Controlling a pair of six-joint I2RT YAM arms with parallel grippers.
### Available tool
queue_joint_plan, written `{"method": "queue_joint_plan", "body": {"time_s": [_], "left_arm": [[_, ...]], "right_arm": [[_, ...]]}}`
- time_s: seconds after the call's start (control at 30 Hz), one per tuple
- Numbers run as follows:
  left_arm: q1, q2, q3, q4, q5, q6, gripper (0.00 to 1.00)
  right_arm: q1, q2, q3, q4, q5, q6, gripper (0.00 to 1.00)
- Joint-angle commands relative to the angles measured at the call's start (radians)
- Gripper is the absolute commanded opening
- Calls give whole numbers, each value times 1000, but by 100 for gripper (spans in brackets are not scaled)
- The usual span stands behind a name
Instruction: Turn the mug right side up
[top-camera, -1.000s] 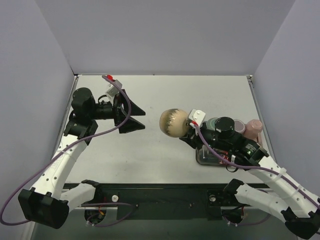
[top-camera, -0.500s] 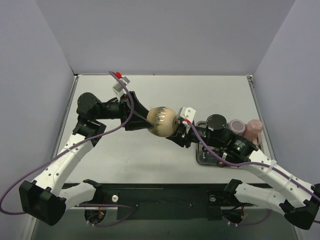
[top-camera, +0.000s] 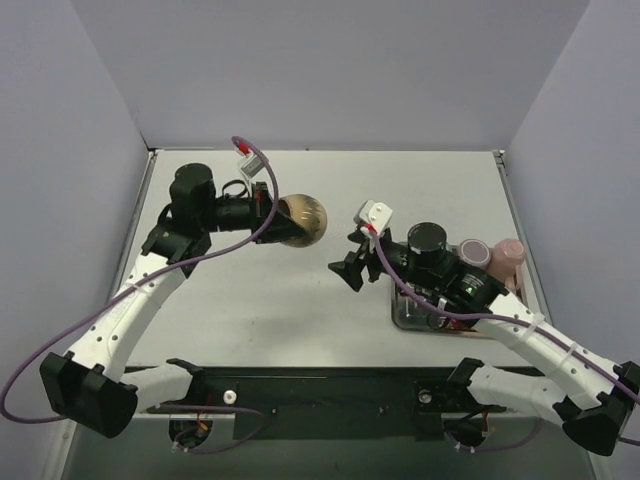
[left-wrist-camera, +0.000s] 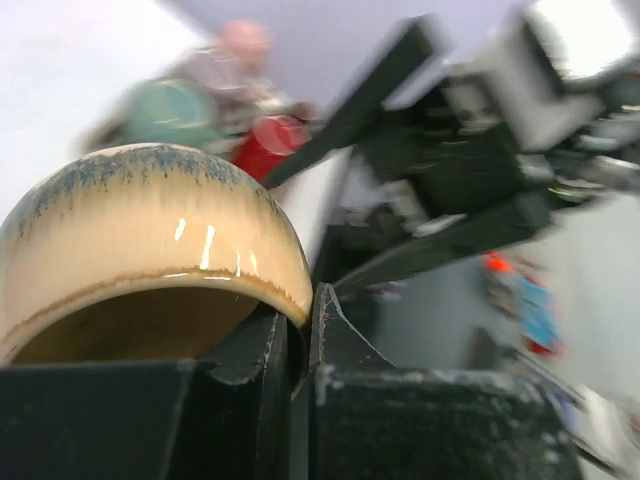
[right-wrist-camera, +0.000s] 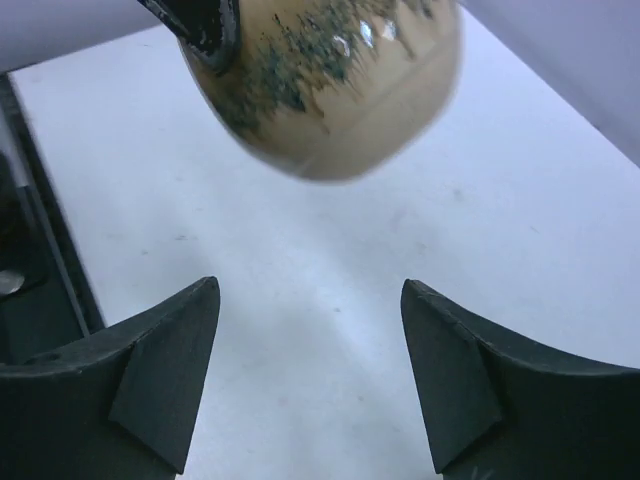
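We hold the mug (top-camera: 303, 221) aloft by its rim in our left jaws, right jaws open and empty; standing it upright on the surface (top-camera: 290, 315) is not yet done.

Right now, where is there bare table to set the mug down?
Bare table spans the middle, under and in front of the held mug, plus the strip by the back wall. Crowded: the right side, around the tray of cups.
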Motion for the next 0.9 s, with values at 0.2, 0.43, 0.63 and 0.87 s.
{"method": "queue_joint_plan", "body": {"time_s": [0.2, 0.43, 0.63, 0.87], "left_arm": [[67, 171, 101, -769, -1006, 1019, 0], [186, 395, 143, -786, -1039, 1128, 0], [297, 584, 255, -809, -885, 1180, 0], [358, 713, 304, -814, -821, 1214, 13]], "right_arm": [[-241, -102, 46, -396, 500, 33, 81], [-490, -39, -16, -508, 459, 222, 81], [-688, 78, -65, -516, 353, 254, 77], [-708, 228, -62, -522, 370, 220, 66]]}}
